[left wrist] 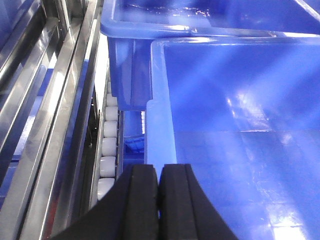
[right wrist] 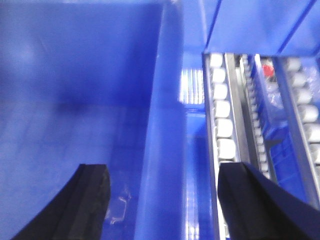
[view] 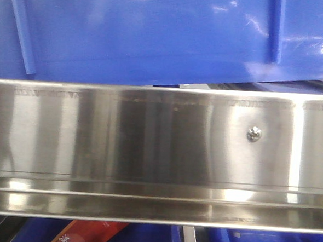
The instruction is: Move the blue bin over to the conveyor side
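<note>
The blue bin [left wrist: 240, 125] sits beside the white rollers [left wrist: 107, 150]. The left gripper [left wrist: 159, 170] has its fingers pressed together, just at the bin's edge. The right gripper [right wrist: 165, 170] is spread wide, with the bin's wall between its fingers.

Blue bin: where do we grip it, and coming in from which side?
Grip the thickened rim lip of the blue bin from above, with fingers on either side of a side wall. The top is open and the walls stand upright. The open right gripper straddles one wall this way.
</note>
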Controlling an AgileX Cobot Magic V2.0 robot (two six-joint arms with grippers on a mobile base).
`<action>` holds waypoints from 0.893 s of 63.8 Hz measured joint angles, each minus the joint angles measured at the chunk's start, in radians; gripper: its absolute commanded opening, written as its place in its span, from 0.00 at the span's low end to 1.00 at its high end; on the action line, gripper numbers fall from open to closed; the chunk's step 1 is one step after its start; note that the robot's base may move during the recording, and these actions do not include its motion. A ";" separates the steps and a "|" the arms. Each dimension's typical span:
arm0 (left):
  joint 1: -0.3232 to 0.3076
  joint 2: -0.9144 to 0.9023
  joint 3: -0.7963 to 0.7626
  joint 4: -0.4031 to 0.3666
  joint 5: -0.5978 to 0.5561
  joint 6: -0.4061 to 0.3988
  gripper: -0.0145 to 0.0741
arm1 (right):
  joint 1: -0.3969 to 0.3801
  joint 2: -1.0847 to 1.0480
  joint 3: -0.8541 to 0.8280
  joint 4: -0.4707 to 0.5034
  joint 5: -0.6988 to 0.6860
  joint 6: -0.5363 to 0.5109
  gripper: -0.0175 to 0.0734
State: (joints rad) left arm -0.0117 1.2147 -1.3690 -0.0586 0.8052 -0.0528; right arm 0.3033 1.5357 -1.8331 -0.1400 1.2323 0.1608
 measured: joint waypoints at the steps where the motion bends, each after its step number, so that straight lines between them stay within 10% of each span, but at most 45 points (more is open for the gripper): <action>1: 0.000 0.000 0.000 0.000 0.000 0.000 0.14 | 0.000 0.003 0.000 0.000 0.000 -0.004 0.58; 57: 0.000 0.000 0.000 0.000 0.000 0.000 0.14 | 0.000 0.049 0.018 0.006 0.000 -0.047 0.58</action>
State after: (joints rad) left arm -0.0117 1.2147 -1.3690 -0.0586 0.8052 -0.0528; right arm 0.3033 1.5849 -1.8147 -0.1342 1.2323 0.1135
